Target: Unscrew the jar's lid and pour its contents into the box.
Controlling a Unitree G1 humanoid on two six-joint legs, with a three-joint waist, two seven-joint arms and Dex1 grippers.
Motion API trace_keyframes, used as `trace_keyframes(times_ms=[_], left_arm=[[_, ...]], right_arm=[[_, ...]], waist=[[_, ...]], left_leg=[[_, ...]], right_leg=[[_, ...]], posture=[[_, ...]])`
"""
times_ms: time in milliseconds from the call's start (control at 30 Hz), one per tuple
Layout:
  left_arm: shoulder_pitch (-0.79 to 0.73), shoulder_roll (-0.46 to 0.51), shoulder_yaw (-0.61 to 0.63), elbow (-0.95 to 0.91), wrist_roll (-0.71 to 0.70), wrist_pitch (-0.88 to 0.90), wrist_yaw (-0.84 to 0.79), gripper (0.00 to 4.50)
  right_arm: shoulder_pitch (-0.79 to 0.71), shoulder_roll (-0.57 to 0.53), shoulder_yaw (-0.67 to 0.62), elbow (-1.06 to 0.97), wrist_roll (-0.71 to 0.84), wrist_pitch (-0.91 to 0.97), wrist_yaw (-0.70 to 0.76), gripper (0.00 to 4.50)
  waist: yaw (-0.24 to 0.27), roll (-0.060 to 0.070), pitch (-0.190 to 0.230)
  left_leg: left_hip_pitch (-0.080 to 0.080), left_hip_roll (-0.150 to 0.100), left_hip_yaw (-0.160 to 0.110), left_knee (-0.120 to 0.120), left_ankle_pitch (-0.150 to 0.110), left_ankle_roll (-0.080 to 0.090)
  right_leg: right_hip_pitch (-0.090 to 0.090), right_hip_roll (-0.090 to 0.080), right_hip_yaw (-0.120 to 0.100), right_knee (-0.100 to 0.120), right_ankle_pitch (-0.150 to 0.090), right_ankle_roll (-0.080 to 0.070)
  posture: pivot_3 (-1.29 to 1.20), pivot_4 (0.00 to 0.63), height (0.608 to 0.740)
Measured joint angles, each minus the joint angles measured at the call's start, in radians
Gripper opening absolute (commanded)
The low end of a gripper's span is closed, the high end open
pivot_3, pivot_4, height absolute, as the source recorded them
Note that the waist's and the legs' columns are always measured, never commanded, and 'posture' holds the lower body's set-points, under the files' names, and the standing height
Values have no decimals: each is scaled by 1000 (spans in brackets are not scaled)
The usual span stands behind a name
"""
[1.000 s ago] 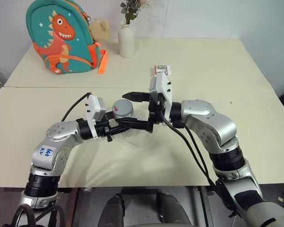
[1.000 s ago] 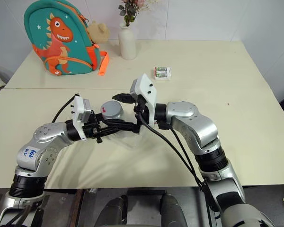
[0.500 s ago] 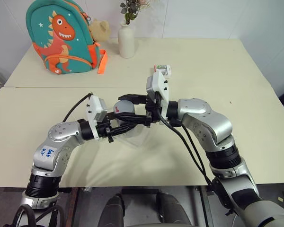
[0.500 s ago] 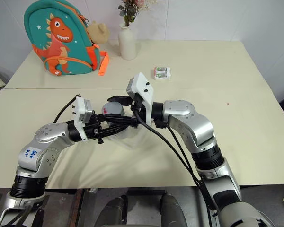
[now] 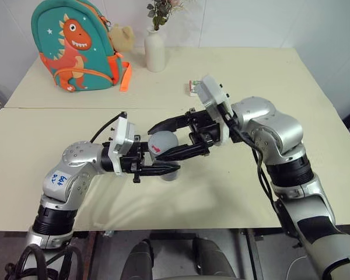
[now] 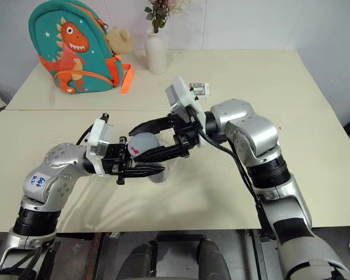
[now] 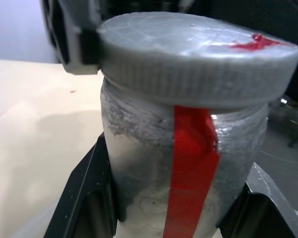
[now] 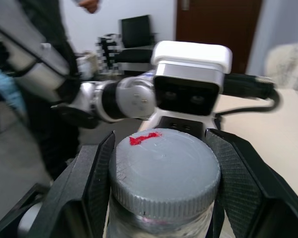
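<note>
The jar (image 7: pixel 139 163) is frosted glass with a strip of red tape down its side, held upright a little above the table's front middle. My left gripper (image 5: pixel 163 167) is shut on its body from the left, black fingers (image 7: pixel 84 198) pressing both sides. The grey lid (image 8: pixel 164 168), marked with a red dab, sits on the jar. My right gripper (image 5: pixel 158 142) reaches in from the right and is shut on the lid, with its fingers (image 8: pixel 94 183) against the rim. The contents are hidden inside the jar. The box is partly hidden from view.
At the back left of the table (image 5: pixel 315 134) stands a teal dinosaur backpack (image 5: pixel 76 46) with a plush toy (image 5: pixel 122 36) beside it. A white vase (image 5: pixel 156 49) stands at the back middle. A small green-white packet (image 6: pixel 199 88) lies behind my right wrist.
My right gripper, open beside the lid a second ago, has shut on it. Both wrists have turned, and the jar has risen slightly and come nearer to me.
</note>
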Motion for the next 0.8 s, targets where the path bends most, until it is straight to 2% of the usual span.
trace_keyframes(times_ms=[233,300,433,633,800], left_arm=[[-3,0,2,9,1,8,2,1973],[-2,1,4,8,1,9,4,1973],[3,12,50,7,-21,28,14,1973],[43,65,110,4,-39,54,29,1973],[70,85,134,-4,-35,62,58,1973]], right_arm=[[-26,20,8,79,-22,-51,46,2554],[-26,22,6,77,-19,-47,46,3288],[-25,43,-12,70,-14,-46,24,4461],[-14,36,-48,47,-21,-50,-30,4485],[15,37,-46,-12,-59,-28,-143,4485]], waist=[[1,0,0],[2,0,0],[0,0,0],[2,0,0],[2,0,0]], left_leg=[[-1,0,0,0,0,0],[-1,0,0,0,0,0],[-1,0,0,0,1,-1],[-1,0,-1,0,1,-1],[-1,0,0,0,1,-1]], right_leg=[[-1,0,0,1,0,1],[-1,0,0,1,0,1],[-2,0,0,3,-1,0],[-2,0,0,3,-1,0],[-3,0,0,3,-1,0]], posture=[[0,150,740],[0,150,740],[0,150,740],[0,150,740],[0,150,740]])
